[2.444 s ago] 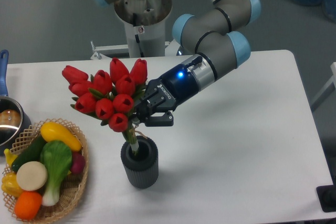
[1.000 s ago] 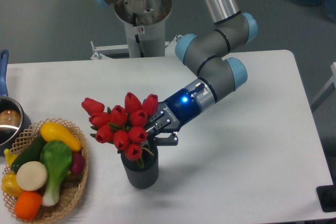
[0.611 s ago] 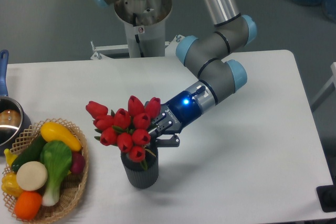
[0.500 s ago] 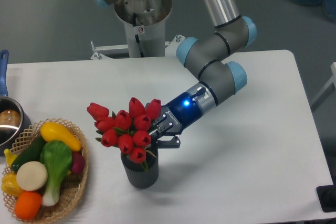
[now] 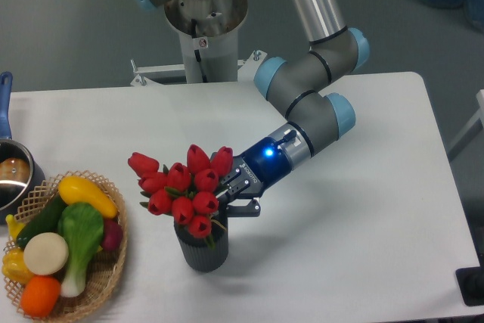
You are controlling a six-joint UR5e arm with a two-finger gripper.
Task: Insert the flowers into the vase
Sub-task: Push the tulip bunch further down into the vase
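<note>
Where the white table meets the left edge of the view, a shiny metal pot with a blue handle shows only in part, and just below it sits a round wicker basket filled with colourful toy vegetables. Near the middle, the bunch of red tulip buds with small green leaves stands in the small dark grey ribbed cylindrical vase, the blooms spreading wider than the rim and leaning to the left; the stems go down into the vase mouth. To the right, the black two-finger gripper reaches in at a slant from the grey-and-blue arm, a blue light lit on its wrist. Its fingers are clenched on the bunch right at the base of the blooms, just above the vase rim.
</note>
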